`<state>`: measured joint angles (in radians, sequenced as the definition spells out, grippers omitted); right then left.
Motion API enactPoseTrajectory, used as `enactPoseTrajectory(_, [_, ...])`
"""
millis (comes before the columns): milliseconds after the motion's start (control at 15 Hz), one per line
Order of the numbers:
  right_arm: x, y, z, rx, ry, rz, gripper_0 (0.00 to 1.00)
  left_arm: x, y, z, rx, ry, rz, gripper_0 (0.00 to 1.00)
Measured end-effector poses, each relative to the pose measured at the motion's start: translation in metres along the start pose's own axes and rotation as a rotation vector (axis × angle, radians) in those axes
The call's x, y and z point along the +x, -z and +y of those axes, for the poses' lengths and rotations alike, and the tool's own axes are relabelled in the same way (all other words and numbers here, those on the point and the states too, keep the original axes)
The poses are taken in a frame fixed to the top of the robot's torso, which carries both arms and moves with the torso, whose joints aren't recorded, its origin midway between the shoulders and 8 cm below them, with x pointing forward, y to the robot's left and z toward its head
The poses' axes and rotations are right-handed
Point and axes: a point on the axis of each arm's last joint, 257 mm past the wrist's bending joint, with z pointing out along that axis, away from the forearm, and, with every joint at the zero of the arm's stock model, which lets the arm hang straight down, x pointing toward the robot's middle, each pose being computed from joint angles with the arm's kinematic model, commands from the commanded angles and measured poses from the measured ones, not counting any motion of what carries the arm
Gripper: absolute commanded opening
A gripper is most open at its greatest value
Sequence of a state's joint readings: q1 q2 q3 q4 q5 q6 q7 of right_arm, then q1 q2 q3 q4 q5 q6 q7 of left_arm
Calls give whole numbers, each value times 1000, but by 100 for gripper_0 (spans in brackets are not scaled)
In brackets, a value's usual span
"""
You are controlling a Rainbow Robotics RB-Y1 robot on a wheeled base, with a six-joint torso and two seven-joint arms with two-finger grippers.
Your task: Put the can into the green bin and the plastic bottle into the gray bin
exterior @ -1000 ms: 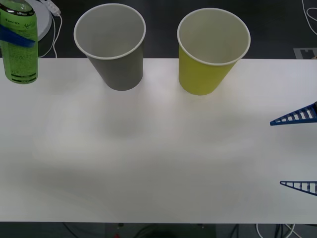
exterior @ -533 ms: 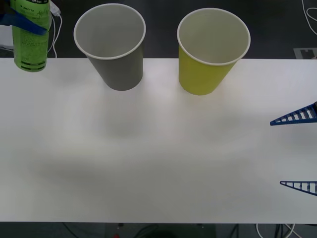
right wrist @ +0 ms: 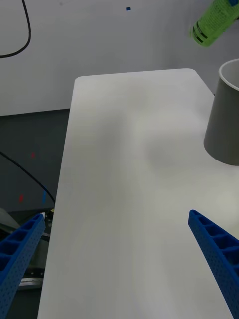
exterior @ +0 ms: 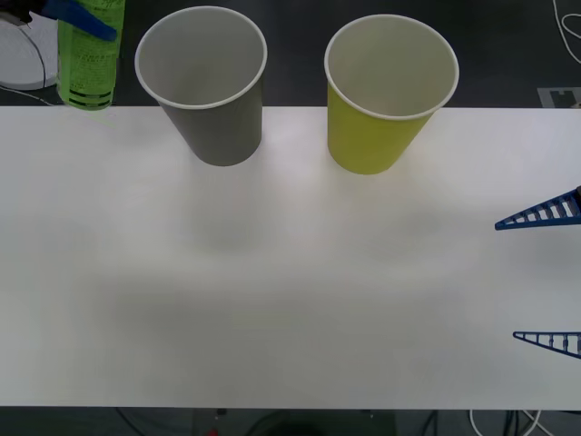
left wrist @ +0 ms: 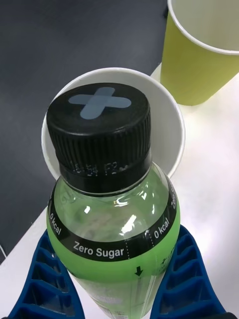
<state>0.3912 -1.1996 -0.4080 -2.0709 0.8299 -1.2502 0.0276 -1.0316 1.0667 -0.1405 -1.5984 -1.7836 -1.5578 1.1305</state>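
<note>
plastic bottle [exterior: 89, 54]: lifted past the table's far left corner, pinched by left gripper [left wrist: 117, 279] | step: carrying to gray bin [exterior: 204, 82] | next: move over its rim, release | right gripper [exterior: 545, 277]: spread, right edge

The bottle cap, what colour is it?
Black, with a grey cross on top; the cap shows best in the left wrist view.

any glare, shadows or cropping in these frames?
Front view: soft shadows on the white table; the clear green-liquid plastic bottle is cropped at the top edge. Left wrist view: small glints on the bottle shoulder, the left gripper clamping it.
</note>
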Motion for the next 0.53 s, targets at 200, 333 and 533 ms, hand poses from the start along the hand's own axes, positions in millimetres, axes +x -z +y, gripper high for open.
enactPoseTrajectory(200, [0,0,0,0,0,0,100,-13,-6,6,1,-12,13,0])
enactPoseTrajectory(333, [0,0,0,0,0,0,100,-20,-9,10,-1,-20,17,0])
enactPoseTrajectory(533, [0,0,0,0,0,0,100,-31,-13,15,-18,-37,18,0])
